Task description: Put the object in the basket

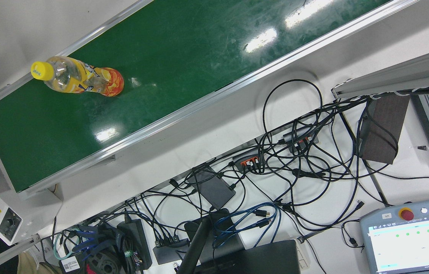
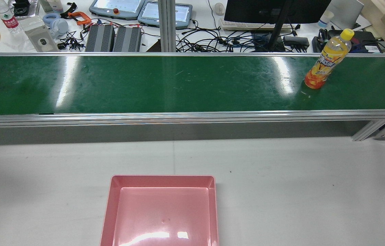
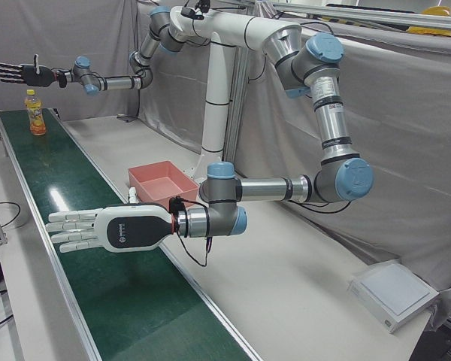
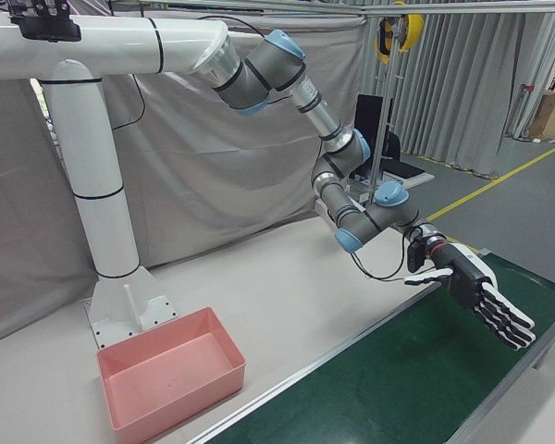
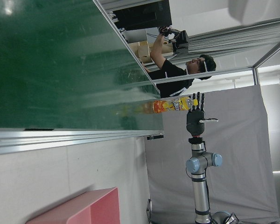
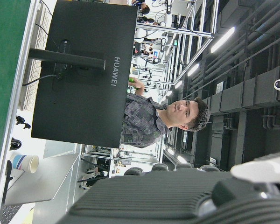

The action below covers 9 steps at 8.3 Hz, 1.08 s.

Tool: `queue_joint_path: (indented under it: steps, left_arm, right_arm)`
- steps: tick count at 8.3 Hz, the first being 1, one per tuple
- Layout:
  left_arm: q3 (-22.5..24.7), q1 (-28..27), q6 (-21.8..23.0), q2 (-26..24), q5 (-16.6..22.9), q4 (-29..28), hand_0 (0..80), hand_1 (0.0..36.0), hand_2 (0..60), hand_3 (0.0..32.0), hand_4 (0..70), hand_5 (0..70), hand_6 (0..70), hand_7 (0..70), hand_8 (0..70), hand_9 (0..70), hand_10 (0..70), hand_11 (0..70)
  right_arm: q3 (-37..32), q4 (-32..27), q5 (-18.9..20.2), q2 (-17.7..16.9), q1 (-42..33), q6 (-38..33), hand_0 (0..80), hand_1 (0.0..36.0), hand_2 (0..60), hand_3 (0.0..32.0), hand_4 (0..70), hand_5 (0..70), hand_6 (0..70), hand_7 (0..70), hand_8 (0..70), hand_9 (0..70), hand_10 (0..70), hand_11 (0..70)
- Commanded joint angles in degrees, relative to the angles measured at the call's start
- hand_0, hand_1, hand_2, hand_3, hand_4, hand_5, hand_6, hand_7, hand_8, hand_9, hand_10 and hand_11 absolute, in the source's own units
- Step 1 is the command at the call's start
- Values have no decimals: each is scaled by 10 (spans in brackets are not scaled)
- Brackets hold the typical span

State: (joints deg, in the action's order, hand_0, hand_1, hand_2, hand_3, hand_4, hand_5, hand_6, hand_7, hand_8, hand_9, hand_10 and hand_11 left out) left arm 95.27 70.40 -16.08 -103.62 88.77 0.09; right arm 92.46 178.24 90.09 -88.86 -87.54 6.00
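Observation:
An orange drink bottle (image 2: 327,65) with a yellow cap stands upright on the green belt, toward its right end in the rear view. It also shows in the front view (image 1: 81,78) and the left-front view (image 3: 35,113). My right hand (image 3: 19,73) is open with flat fingers, beyond the bottle and apart from it; the left hand view shows it too (image 5: 196,109). My left hand (image 3: 98,229) is open and empty over the belt's other end, palm flat; it also shows in the right-front view (image 4: 472,291). The empty pink basket (image 2: 161,177) sits on the white table before the belt.
The green conveyor belt (image 2: 178,85) has aluminium side rails. Beyond it lies a desk with cables, monitor (image 2: 274,10), teach pendants and power boxes. White table (image 2: 298,177) surrounds the basket. The arms' white pedestal (image 4: 102,231) stands behind the basket.

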Motion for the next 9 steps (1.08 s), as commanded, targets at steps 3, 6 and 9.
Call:
queue_joint_path:
  steps: [3, 6, 9]
  left_arm:
    - [4, 0, 0, 0, 0, 1, 641, 121, 0, 0, 0, 0, 0, 0, 0, 0, 0, 0]
    - [8, -1, 1, 0, -1, 6, 642, 122, 0, 0, 0, 0, 0, 0, 0, 0, 0, 0]
    - [3, -2, 0, -2, -2, 5, 639, 121, 0, 0, 0, 0, 0, 0, 0, 0, 0, 0]
  right_arm:
    - [0, 0, 0, 0, 0, 0, 0, 0, 0, 0, 0, 0, 0, 0, 0, 0, 0, 0]
    - [0, 0, 0, 0, 0, 0, 0, 0, 0, 0, 0, 0, 0, 0, 0, 0, 0, 0]
    - [0, 0, 0, 0, 0, 0, 0, 0, 0, 0, 0, 0, 0, 0, 0, 0, 0, 0]
